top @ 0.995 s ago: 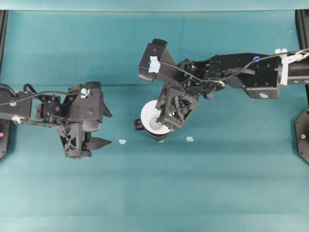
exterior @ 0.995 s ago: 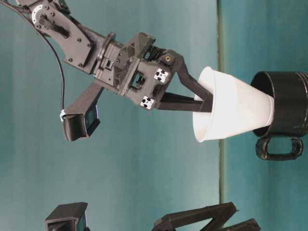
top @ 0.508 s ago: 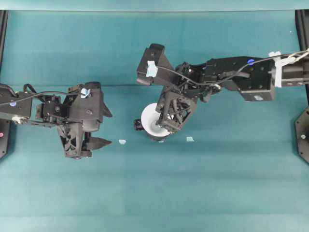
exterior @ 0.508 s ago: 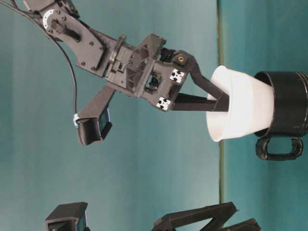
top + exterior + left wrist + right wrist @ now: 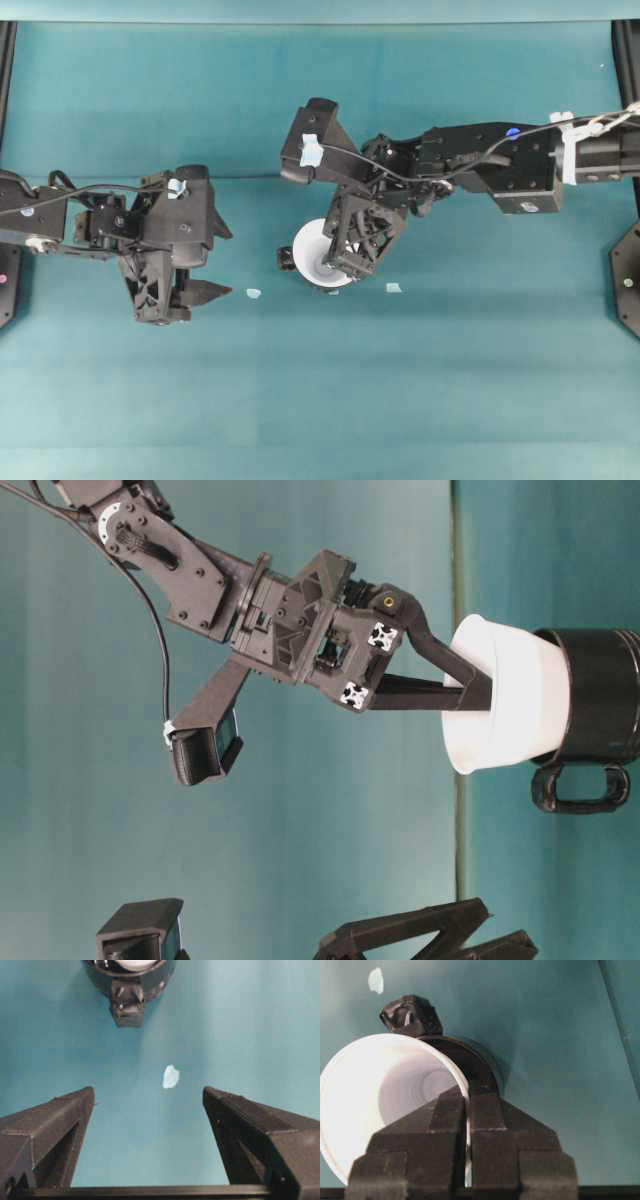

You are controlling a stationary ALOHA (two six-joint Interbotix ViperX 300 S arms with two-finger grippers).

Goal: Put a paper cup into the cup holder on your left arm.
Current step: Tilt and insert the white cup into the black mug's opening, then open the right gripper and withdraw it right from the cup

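The white paper cup point(image 5: 310, 250) point(image 5: 510, 700) sits with its lower part inside the glossy black cup holder point(image 5: 600, 695) point(image 5: 479, 1062), its rim well above the holder's mouth. My right gripper point(image 5: 343, 266) point(image 5: 478, 685) point(image 5: 468, 1092) pinches the cup's wall at the rim, one finger inside and one outside. About a hand's width to the left, my left gripper point(image 5: 222, 265) point(image 5: 148, 1091) stands wide open with nothing between its fingers. It points at the holder point(image 5: 130, 980), whose knob handle faces it.
Small pale tape scraps point(image 5: 253, 293) point(image 5: 394, 288) point(image 5: 170, 1076) lie on the teal cloth on either side of the holder. Black frame posts point(image 5: 628, 280) stand at the table's left and right edges. A seam point(image 5: 250, 178) crosses the cloth behind the arms.
My right gripper has pushed the cup from a tilted perch at the holder's mouth deeper into the holder, and it now sits nearly straight. The left arm has barely moved.
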